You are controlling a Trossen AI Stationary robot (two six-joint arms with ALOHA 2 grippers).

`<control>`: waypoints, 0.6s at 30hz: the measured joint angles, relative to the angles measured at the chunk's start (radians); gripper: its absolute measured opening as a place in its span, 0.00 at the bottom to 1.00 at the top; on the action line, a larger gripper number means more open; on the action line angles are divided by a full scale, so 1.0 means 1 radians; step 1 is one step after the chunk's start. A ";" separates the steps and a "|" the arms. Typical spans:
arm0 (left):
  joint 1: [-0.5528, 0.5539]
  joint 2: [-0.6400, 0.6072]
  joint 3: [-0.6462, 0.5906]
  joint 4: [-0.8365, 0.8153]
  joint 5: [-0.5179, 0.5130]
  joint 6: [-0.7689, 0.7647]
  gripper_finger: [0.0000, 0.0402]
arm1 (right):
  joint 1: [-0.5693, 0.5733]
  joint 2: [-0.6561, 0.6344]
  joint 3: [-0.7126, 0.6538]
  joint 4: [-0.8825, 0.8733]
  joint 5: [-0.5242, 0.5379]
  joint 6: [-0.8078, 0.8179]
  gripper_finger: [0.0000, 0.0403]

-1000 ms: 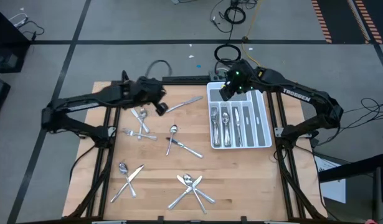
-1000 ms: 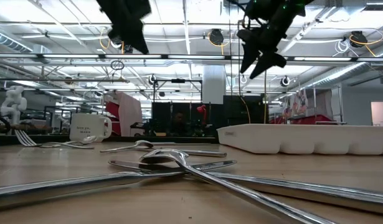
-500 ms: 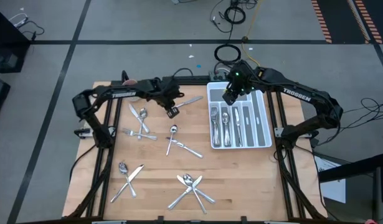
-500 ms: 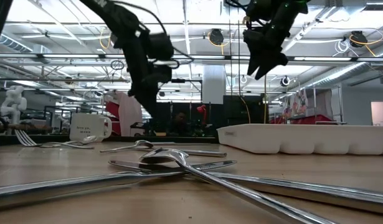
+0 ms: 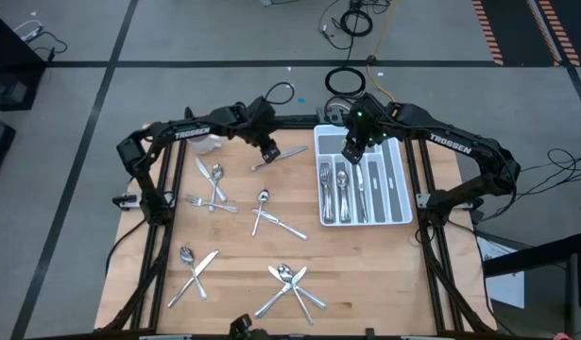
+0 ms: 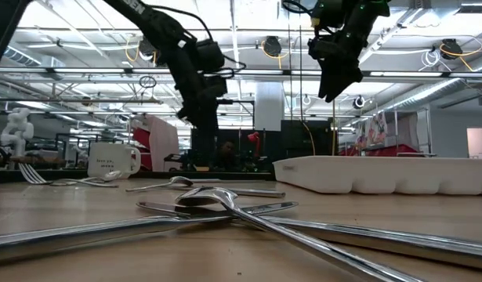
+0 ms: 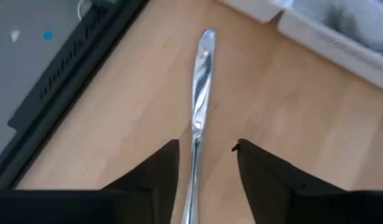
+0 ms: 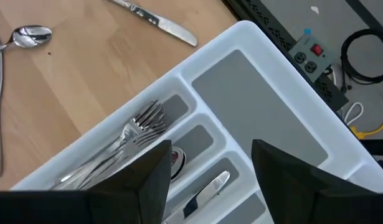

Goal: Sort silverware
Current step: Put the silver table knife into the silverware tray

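A silver knife [image 7: 200, 93] lies flat on the wooden table just left of the white tray [image 5: 396, 179]. My left gripper [image 7: 205, 146] is open well above the knife's handle end, one finger on each side of it; they do not touch it. My right gripper [image 8: 210, 149] hangs open over the tray's far end with nothing between its fingers. The tray's slots hold forks [image 8: 138, 134], a spoon and a knife [image 8: 207, 186]. More silverware lies crossed in small heaps on the table [image 5: 264, 217], [image 5: 290, 281], [image 5: 196, 264], [image 5: 213, 179].
A white mug [image 6: 114, 160] stands at the table's far left, partly under my left arm in the high view. A black rail [image 7: 66, 93] runs along the table's far edge close to the knife. Bare wood shows between the heaps [image 5: 366, 274].
My left gripper has swung toward the table's right and far edges and come down from high above the table until it stands over the knife beside the tray. The knife and the other silverware have stayed where they were.
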 joint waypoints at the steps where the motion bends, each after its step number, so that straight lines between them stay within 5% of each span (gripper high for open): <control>1: 0.005 0.021 0.015 -0.011 0.000 0.000 0.45 | 0.000 0.000 0.000 0.000 0.000 -0.007 0.53; 18: 0.022 0.360 0.319 -0.307 0.025 0.104 0.48 | -0.009 0.000 0.000 -0.083 0.024 -0.064 0.53</control>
